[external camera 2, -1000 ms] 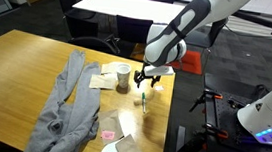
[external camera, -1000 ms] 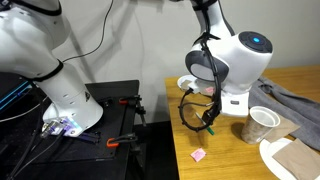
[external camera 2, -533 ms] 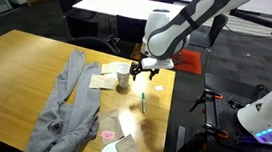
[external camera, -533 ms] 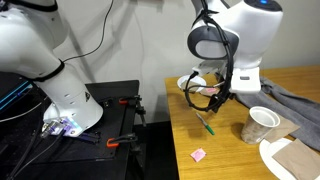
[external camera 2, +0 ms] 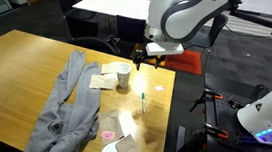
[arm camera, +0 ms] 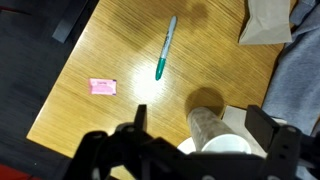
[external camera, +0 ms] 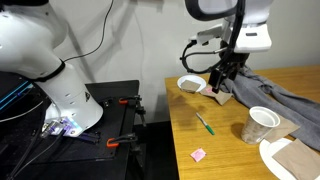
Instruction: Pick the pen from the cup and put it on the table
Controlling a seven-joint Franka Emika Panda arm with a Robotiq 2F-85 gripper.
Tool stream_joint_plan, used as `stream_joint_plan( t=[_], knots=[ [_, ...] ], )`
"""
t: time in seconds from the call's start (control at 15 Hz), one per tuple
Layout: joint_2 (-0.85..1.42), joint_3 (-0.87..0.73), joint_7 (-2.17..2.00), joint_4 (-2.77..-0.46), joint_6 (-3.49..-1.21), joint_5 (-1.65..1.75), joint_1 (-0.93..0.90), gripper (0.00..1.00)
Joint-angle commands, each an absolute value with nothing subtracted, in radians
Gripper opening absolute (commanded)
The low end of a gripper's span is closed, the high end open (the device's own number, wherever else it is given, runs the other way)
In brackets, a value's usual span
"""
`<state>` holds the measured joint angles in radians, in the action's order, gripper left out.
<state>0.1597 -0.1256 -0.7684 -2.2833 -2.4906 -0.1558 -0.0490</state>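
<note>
In an exterior view, the gripper (external camera: pixel 222 82) hangs in the upper middle of the frame, above the far part of the table (external camera: pixel 230 150), its fingers parted and holding nothing. The pen (external camera: pixel 205 124) lies flat on the wood below it, near the centre of the frame, well apart from the cup (external camera: pixel 260 124), which stands upright at the right. A pink paper scrap (external camera: pixel 198 155) lies lower down, near the table's edge. A white plate (external camera: pixel 191 84) sits left of the gripper, and a grey cloth (external camera: pixel 285 95) is spread at the right.

In an exterior view from across the table (external camera 2: pixel 16 74), the gripper (external camera 2: pixel 138 54) is raised in the upper centre. The cup (external camera 2: pixel 123 76) stands just below and left of it, and the pen (external camera 2: pixel 144 100) lies on the wood to the lower right of the cup, not touching it. The grey cloth (external camera 2: pixel 68 105) stretches across the left half.

In the wrist view, the gripper (arm camera: pixel 198 118) frames the bottom, released, its dark fingers (arm camera: pixel 138 114) wide apart. The pen (arm camera: pixel 165 48) lies in the upper centre, slightly tilted. The pink paper scrap (arm camera: pixel 102 87) is at the left and the cup (arm camera: pixel 215 128) at the bottom.
</note>
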Motion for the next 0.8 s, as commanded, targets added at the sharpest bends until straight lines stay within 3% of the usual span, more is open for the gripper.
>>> stream_joint_plan(
  t=[0.0,0.33,0.73],
  knots=[
    [0.024,-0.11,-0.819,-2.317,-2.386,-0.046,-0.043,1.0],
    [-0.049,-0.072,-0.729,-2.277,-2.25,0.019,-0.023,1.0],
    [-0.039,-0.06,-0.743,-2.282,-2.28,0.003,-0.014,1.0]
  ],
)
